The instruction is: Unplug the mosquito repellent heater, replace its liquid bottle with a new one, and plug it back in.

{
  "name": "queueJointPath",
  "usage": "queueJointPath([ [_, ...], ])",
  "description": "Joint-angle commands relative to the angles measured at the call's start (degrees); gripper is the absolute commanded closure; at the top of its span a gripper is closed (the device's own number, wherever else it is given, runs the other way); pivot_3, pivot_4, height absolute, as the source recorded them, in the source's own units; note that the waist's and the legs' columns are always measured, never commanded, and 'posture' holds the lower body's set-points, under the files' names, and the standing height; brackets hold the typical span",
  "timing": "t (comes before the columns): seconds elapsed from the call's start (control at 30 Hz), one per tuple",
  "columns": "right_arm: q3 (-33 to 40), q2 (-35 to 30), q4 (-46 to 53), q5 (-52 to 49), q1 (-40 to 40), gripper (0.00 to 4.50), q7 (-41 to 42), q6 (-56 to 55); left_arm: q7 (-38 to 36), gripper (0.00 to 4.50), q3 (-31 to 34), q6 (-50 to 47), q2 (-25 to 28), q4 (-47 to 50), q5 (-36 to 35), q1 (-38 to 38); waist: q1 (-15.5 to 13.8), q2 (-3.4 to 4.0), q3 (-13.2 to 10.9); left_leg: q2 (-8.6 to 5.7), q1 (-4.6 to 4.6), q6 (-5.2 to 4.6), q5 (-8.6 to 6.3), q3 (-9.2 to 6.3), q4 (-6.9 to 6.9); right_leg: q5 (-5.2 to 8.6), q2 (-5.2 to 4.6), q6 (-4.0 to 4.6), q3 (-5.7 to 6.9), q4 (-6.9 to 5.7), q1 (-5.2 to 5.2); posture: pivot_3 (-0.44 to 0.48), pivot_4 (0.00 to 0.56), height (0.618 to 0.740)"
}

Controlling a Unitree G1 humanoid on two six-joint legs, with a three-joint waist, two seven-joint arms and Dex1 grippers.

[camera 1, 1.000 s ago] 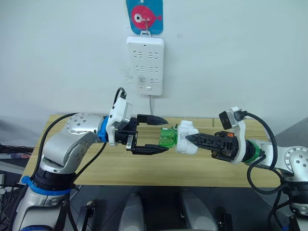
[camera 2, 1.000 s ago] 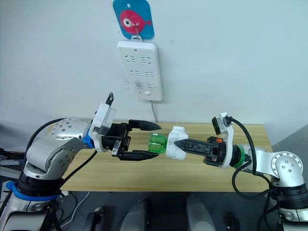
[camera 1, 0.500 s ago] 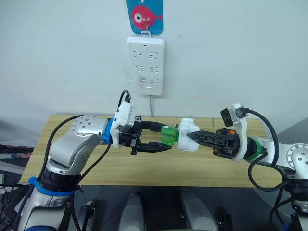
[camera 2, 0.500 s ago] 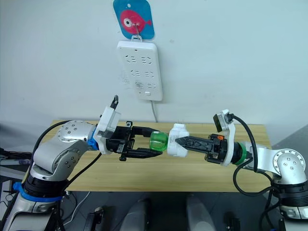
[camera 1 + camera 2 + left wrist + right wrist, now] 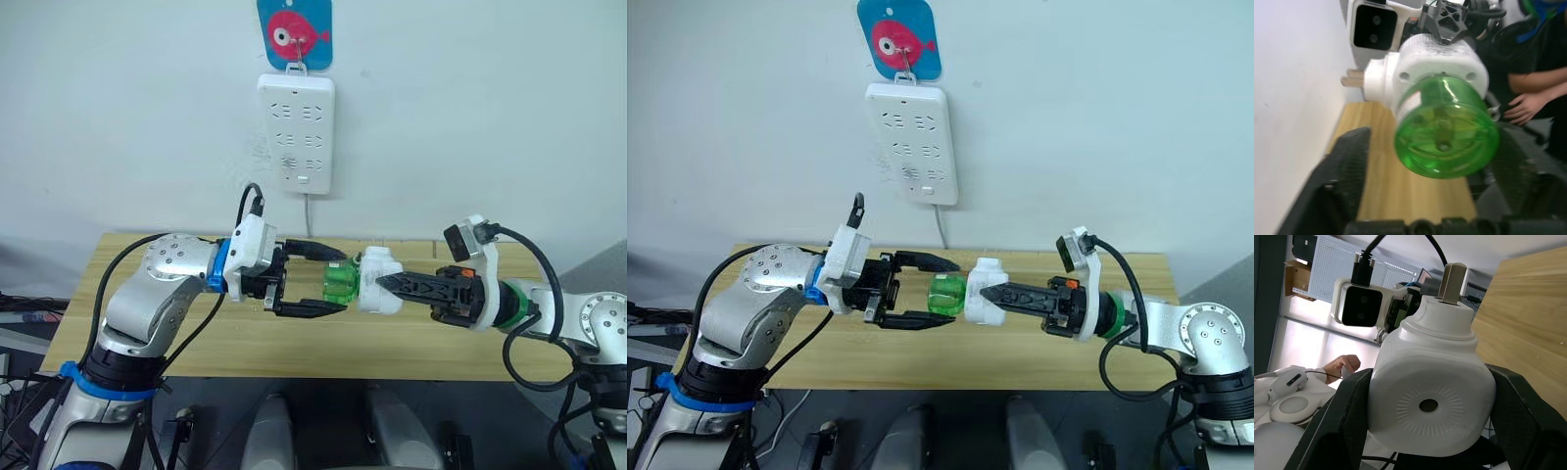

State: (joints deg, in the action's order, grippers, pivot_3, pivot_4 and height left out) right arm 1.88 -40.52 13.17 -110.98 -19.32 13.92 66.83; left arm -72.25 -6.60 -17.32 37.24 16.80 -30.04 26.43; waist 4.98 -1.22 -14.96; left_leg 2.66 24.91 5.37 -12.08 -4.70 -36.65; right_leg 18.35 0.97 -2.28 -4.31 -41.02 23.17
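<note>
The mosquito repellent heater (image 5: 379, 280) hangs in the air above the wooden bench (image 5: 411, 338), held out in front of the wall between the two arms. It is a small white plastic body with rounded shoulders and a short neck from which flat metal prongs (image 5: 1451, 283) stick out. In the right wrist view its near face shows a ring of fine radial ribs around a small round hole. A translucent green liquid bottle (image 5: 342, 281) is still fitted into the end of the heater that faces the left arm; in the left wrist view its round base (image 5: 1446, 131) has a moulded pattern with a small dimple at the centre.

The right pincer (image 5: 385, 282) is clamped on the white body, one black finger on each side. The left pincer (image 5: 331, 279) stands wide, its two black fingers (image 5: 307, 309) passing above and below the green bottle without closing on it.

On the wall behind hangs a tall white power strip (image 5: 296, 132) below a blue card with a red fish (image 5: 294, 32). A person's hand (image 5: 1529, 105) is visible in the left wrist view behind the heater.
</note>
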Motion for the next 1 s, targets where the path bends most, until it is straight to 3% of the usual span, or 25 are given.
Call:
queueJointPath([
  [0.03,0.7,-0.4,2.0,-2.0,-0.7,1.44,0.6,0.0,-0.5,0.37,0.0,2.8,-0.4,0.6,0.8,-0.3,0.0,0.0,0.0,0.0,0.0,0.0,0.0,0.0,0.0,0.0,0.0,0.0,0.0,0.0,0.0,-0.127,0.229,0.725],
  [0.3,0.8,-0.3,1.9,-2.0,-0.7,1.44,0.2,-0.1,0.3,0.37,-0.7,3.7,-1.9,1.6,1.0,0.2,0.0,0.0,0.0,0.0,0.0,0.0,0.0,0.0,0.0,0.0,0.0,0.0,0.01,0.0,0.0,-0.127,0.232,0.725],
  [0.4,0.8,-0.3,1.9,-2.0,-0.6,1.44,0.1,-0.2,0.3,0.98,-1.0,3.6,-2.0,2.1,0.9,0.4,0.0,0.0,0.0,0.0,0.0,0.0,0.0,-0.01,0.0,0.0,0.0,0.0,0.01,-0.01,0.0,-0.127,0.232,0.725],
  [0.53,0.7,-0.5,2.0,-2.0,-0.5,1.44,0.1,-0.1,0.4,2.18,-1.8,3.7,-2.1,2.5,1.4,0.7,0.0,0.0,0.0,0.0,0.0,0.0,0.0,0.0,0.0,0.0,0.0,0.0,0.01,-0.01,0.0,-0.126,0.232,0.725],
  [0.8,0.2,-2.2,2.7,-2.0,-0.3,1.44,0.6,0.1,0.7,2.24,-3.0,4.5,-2.9,2.7,2.7,0.9,0.0,0.0,0.0,0.0,0.0,0.0,0.0,-0.01,0.0,0.0,0.01,0.0,0.01,-0.01,-0.01,-0.131,0.235,0.725],
  [0.93,1.5,-6.7,2.3,-2.0,1.1,0.1,-0.6,0.5,2.1,2.24,-2.2,4.4,-4.2,2.0,2.5,-0.1,0.0,0.0,0.0,-0.01,0.0,0.0,0.0,0.0,-0.01,0.0,0.0,0.0,0.0,0.0,-0.01,-0.141,0.236,0.725],
  [1.0,2.7,-11.3,2.5,-1.0,2.2,0.0,-0.7,1.4,2.6,2.24,-1.8,4.7,-4.5,1.5,2.8,-0.8,0.0,0.0,0.0,-0.01,0.01,0.0,0.0,0.0,-0.02,0.0,0.0,0.0,0.0,0.0,-0.01,-0.141,0.236,0.725],
])
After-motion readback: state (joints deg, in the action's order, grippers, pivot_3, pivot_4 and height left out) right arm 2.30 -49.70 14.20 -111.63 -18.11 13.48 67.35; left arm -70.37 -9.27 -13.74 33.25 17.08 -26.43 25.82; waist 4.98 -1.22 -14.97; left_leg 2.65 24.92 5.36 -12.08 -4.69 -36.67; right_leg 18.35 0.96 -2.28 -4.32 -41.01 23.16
